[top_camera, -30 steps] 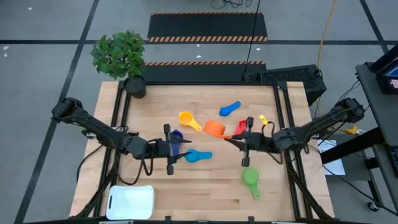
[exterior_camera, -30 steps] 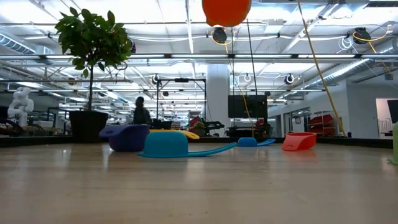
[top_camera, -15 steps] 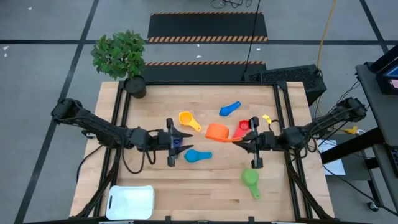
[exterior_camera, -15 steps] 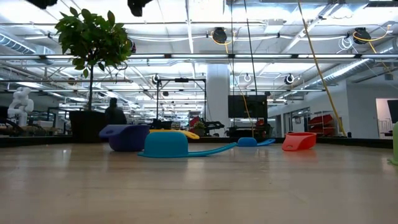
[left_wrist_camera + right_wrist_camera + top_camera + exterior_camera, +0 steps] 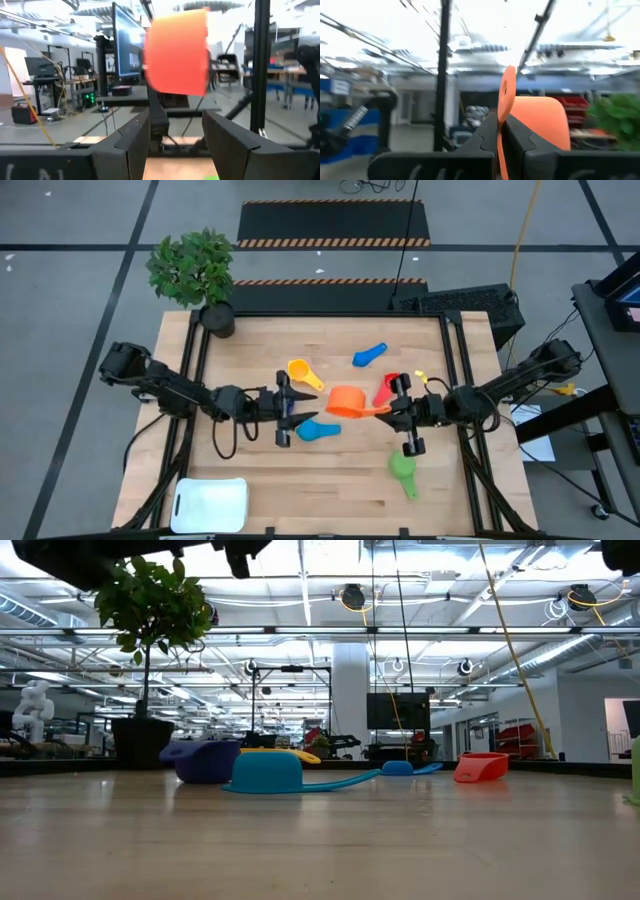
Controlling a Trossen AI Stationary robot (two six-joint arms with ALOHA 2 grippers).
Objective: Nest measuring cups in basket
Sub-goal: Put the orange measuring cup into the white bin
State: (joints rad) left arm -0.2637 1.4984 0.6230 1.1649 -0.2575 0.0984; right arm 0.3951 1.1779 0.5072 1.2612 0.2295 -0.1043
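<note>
My right gripper [image 5: 386, 409] is shut on the orange measuring cup [image 5: 346, 401] above the table's middle. My left gripper [image 5: 300, 406] stands open just left of it, its fingers [image 5: 131, 137] pointing at the orange cup [image 5: 178, 52] without touching it. On the table lie the light blue cup [image 5: 318, 430], dark blue cup [image 5: 205, 760], yellow cup [image 5: 300, 372], a blue cup [image 5: 370, 356], red cup [image 5: 388, 388] and green cup [image 5: 403, 468]. The white basket [image 5: 210, 505] sits at the near left corner. My right gripper pinches the orange cup's flat handle [image 5: 505, 107] between its two fingers, one on each flat face. The fingers come from the table's right, slanting a little upward. The cup is lifted clear of the table, its bowl [image 5: 540, 120] out beyond the fingertips toward the left gripper.
A potted plant [image 5: 200, 275] stands at the far left corner. A small yellow tag is fixed to my right arm's cable. Bare wood lies along the near edge between the basket and the green cup.
Both grippers have turned, staying roughly level. My left gripper has moved toward the table's right, nearer the orange cup, staying open. The orange cup has stayed in my right gripper and turned with it, its bowl now facing the left gripper.
</note>
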